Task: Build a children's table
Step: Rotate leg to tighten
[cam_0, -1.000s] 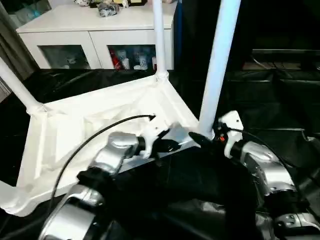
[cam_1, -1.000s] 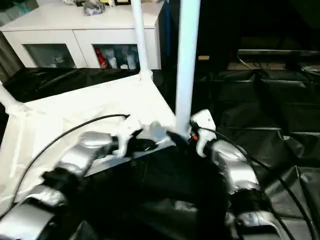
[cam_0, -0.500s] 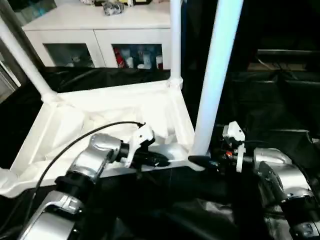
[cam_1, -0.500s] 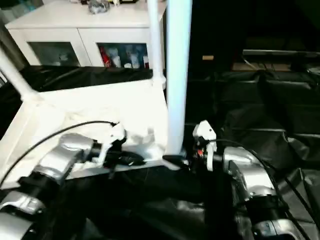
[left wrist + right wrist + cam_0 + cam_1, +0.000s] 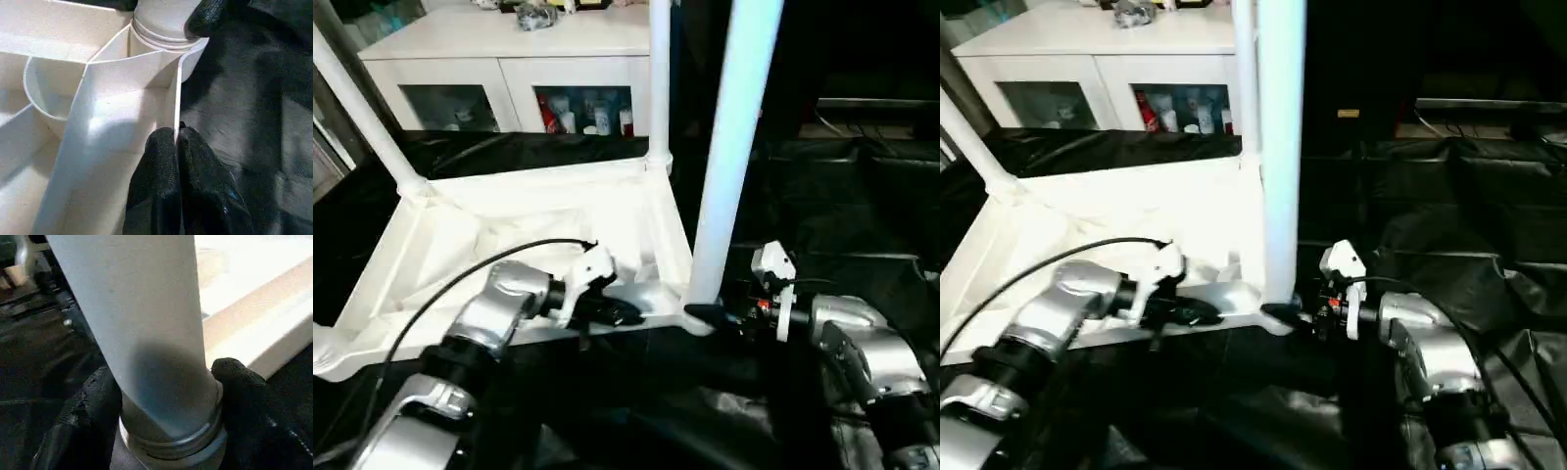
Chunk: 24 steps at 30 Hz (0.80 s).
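The children's table lies upside down: a white square top (image 5: 509, 235), ribbed side up, with white tube legs standing in its corner sockets. The near right leg (image 5: 729, 147) rises upright from its socket (image 5: 164, 29). My right gripper (image 5: 705, 315) holds this leg at its base, one black finger (image 5: 93, 411) pressed on each side. My left gripper (image 5: 622, 313) is shut on the thin near rim of the top (image 5: 173, 98), just beside that corner. Two more legs stand at the far right (image 5: 658, 78) and far left (image 5: 362, 108) corners.
A white cabinet with glass doors (image 5: 509, 59) stands behind the table. Black sheeting (image 5: 842, 196) covers the floor around and to the right. A black cable (image 5: 460, 284) arcs over my left forearm.
The camera view has shifted. My right gripper's fingers have closed in on the base of the near right leg. My left gripper keeps its hold on the rim.
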Available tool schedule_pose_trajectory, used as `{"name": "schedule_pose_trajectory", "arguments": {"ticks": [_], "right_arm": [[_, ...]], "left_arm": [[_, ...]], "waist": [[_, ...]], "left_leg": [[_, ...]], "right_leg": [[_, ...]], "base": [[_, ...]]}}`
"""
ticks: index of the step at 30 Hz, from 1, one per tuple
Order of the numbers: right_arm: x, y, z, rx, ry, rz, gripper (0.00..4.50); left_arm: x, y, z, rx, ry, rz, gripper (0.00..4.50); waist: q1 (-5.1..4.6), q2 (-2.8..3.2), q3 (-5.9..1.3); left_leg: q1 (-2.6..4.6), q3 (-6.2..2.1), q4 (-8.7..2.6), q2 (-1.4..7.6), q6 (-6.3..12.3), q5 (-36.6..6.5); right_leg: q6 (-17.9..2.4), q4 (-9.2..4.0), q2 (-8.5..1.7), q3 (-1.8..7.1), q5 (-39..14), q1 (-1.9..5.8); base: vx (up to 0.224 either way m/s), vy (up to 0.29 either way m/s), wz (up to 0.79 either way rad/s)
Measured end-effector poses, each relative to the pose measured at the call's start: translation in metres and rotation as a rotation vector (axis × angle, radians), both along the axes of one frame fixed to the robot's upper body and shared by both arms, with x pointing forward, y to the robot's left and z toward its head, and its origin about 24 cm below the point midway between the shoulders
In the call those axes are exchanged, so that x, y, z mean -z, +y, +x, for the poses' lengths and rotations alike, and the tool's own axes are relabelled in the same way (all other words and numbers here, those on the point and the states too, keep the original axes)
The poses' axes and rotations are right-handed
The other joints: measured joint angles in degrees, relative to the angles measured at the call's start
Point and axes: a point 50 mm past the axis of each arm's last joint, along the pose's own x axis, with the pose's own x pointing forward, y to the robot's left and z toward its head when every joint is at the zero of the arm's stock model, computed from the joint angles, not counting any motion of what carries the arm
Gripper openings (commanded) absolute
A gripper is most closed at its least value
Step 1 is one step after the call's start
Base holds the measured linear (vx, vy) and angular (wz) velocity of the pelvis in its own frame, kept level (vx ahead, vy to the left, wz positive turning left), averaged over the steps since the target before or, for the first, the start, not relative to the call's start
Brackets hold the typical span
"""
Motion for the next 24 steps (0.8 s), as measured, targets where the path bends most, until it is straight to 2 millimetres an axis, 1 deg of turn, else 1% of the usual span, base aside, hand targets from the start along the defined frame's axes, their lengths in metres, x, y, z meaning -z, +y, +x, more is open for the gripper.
{"name": "schedule_pose_trajectory", "arguments": {"ticks": [2, 3, 4, 6, 8, 10, 11, 12, 14, 16, 19, 20, 21, 24], "right_arm": [[0.004, 0.002, 0.006, 0.113, -0.021, -0.002, 2.62], [0.006, 0.006, 0.013, 0.206, -0.040, -0.005, 2.62], [0.006, 0.006, 0.015, 0.232, -0.044, -0.008, 2.61], [0.009, 0.011, 0.021, 0.366, -0.053, -0.013, 2.60], [0.009, 0.017, 0.027, 0.443, -0.058, -0.021, 2.60], [0.010, 0.023, 0.031, 0.517, -0.065, -0.034, 2.60], [0.010, 0.026, 0.033, 0.538, -0.074, -0.039, 2.60], [0.009, 0.029, 0.034, 0.555, -0.090, -0.047, 2.95], [0.010, 0.031, 0.034, 0.559, -0.113, -0.060, 3.30], [0.009, 0.031, 0.034, 0.553, -0.130, -0.072, 3.40], [0.008, 0.030, 0.033, 0.530, -0.135, -0.068, 3.78], [0.007, 0.026, 0.031, 0.490, -0.142, -0.079, 3.78], [0.006, 0.023, 0.030, 0.452, -0.145, -0.088, 3.93], [0.001, 0.010, 0.023, 0.332, -0.142, -0.089, 3.93]], "left_arm": [[0.002, -0.009, 0.005, -0.067, -0.023, -0.008, 0.00], [0.002, -0.014, 0.010, -0.124, -0.046, 0.001, 0.00], [0.002, -0.015, 0.012, -0.138, -0.054, 0.009, 0.00], [0.005, -0.029, 0.015, -0.214, -0.064, -0.010, 0.00], [0.006, -0.035, 0.016, -0.262, -0.068, -0.017, 0.00], [0.007, -0.039, 0.018, -0.301, -0.068, -0.020, 0.00], [0.008, -0.041, 0.019, -0.314, -0.065, -0.024, 0.00], [0.007, -0.040, 0.019, -0.323, -0.065, -0.027, 0.00], [0.007, -0.041, 0.019, -0.326, -0.062, -0.033, 0.00], [0.007, -0.042, 0.019, -0.324, -0.068, -0.040, 0.00], [0.006, -0.041, 0.019, -0.306, -0.068, -0.045, 0.00], [0.005, -0.039, 0.019, -0.289, -0.066, -0.047, 0.00], [0.005, -0.038, 0.018, -0.274, -0.064, -0.048, 0.00], [0.002, -0.031, 0.017, -0.216, -0.057, -0.049, 0.00]], "waist": [[-0.14, 0.00, 0.00], [-0.39, -0.01, 0.00], [-0.43, 0.00, 0.00], [-0.63, 0.04, -0.03], [-0.86, 0.31, -0.12], [-1.36, 0.48, -0.19], [-1.60, 0.71, -0.24], [-1.99, 0.88, -0.22], [-2.20, 1.10, -0.26], [-2.22, 1.13, -0.24], [-2.25, 1.22, -0.26], [-2.22, 1.25, -0.27], [-2.20, 1.26, -0.27], [-1.96, 1.31, -0.30]], "left_leg": [[0.23, 0.00, -0.02, 0.00, -0.02, -0.01], [0.34, 0.00, -0.02, -0.01, -0.03, -0.01], [0.34, 0.00, -0.04, -0.04, -0.04, -0.01], [0.61, 0.00, -0.21, -0.13, -0.04, -0.01], [0.70, 0.00, -0.21, -0.20, -0.04, -0.01], [0.75, 0.00, -0.24, -0.29, -0.04, -0.01], [0.77, -0.01, -0.26, -0.30, -0.04, -0.01], [0.76, 0.00, -0.27, -0.33, -0.04, -0.01], [0.77, -0.01, -0.36, -0.40, -0.04, -0.01], [0.72, -0.03, -0.40, -0.40, -0.04, -0.01], [0.70, -0.05, -0.40, -0.40, -0.03, -0.01], [0.63, -0.05, -0.40, -0.40, -0.03, -0.01], [0.59, -0.06, -0.40, -0.39, -0.03, -0.01], [0.28, -0.16, -0.41, -0.35, 0.00, -0.03]], "right_leg": [[-0.01, -0.02, 0.00, 0.01, 0.00, 0.21], [-0.01, -0.02, 0.00, 0.03, 0.01, 0.28], [-0.01, -0.05, -0.02, 0.05, 0.01, 0.28], [0.05, -0.22, -0.05, 0.11, -0.03, 0.51], [0.19, -0.26, -0.08, 0.17, -0.11, 0.56], [0.22, -0.28, -0.09, 0.25, -0.13, 0.57], [0.22, -0.28, -0.09, 0.25, -0.13, 0.59], [0.22, -0.28, -0.11, 0.26, -0.13, 0.60], [0.20, -0.28, -0.15, 0.27, -0.11, 0.59], [0.04, -0.28, -0.15, 0.25, -0.01, 0.56], [0.01, -0.28, -0.15, 0.23, 0.01, 0.56], [0.05, -0.30, -0.15, 0.23, -0.01, 0.53], [0.08, -0.31, -0.15, 0.21, -0.03, 0.51], [0.20, -0.35, -0.14, 0.05, -0.12, 0.31]], "base": [[0.000, 0.000, 0.00], [0.000, 0.000, 0.00], [0.000, 0.000, 0.00], [0.000, 0.000, 0.00], [0.000, 0.000, 0.00], [0.000, 0.000, 0.00], [0.000, 0.000, 0.00], [0.000, 0.000, 0.00], [0.000, 0.000, 0.00], [0.000, 0.000, 0.00], [0.000, 0.000, 0.00], [0.000, 0.000, 0.00], [0.000, 0.000, 0.00], [0.000, 0.000, 0.00]]}}
